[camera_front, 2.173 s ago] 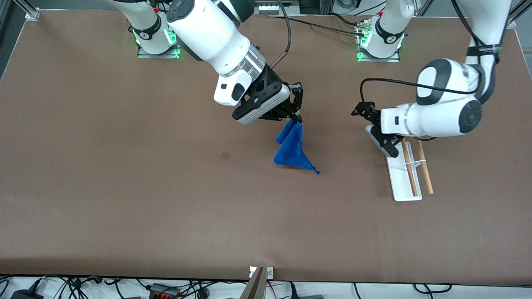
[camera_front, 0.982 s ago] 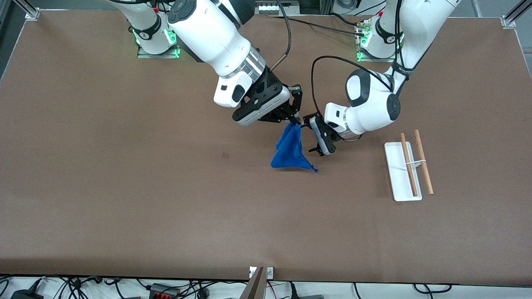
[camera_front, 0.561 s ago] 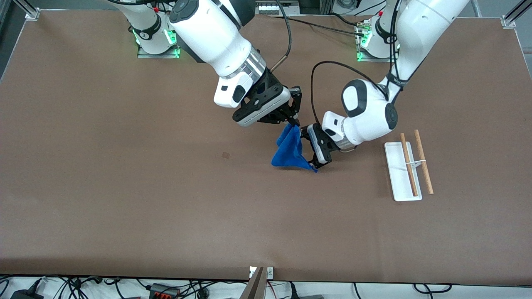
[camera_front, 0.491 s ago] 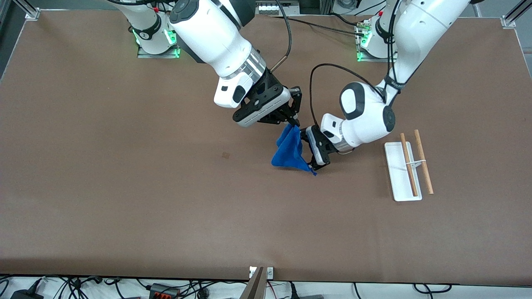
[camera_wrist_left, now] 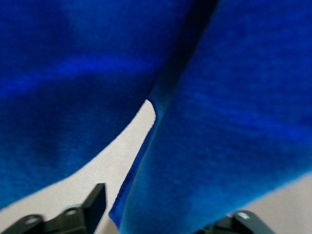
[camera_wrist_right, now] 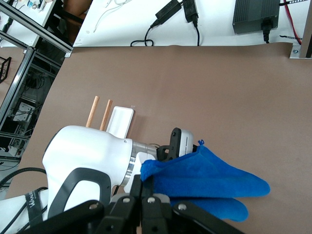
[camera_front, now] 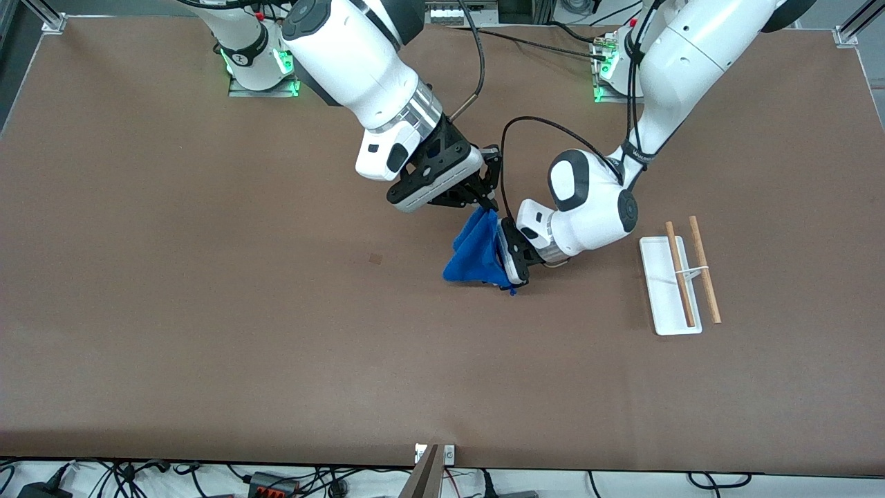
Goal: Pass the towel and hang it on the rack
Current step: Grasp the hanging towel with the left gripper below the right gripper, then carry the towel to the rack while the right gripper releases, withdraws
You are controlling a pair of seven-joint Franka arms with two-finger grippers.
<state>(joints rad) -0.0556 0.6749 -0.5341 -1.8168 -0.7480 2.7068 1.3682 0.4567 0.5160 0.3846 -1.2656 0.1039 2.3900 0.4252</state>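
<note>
Behind towel, perhaps left fingers.

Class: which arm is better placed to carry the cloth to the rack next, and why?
Left. Its end effector is already around the towel, and the rack stands toward its end of the table.

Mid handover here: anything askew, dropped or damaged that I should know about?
Nothing stands out. The right gripper holds the towel by its top, hanging bunched over the table, with the left gripper at its lower edge. The rack stands upright toward the left arm's end, both rods in place.
</note>
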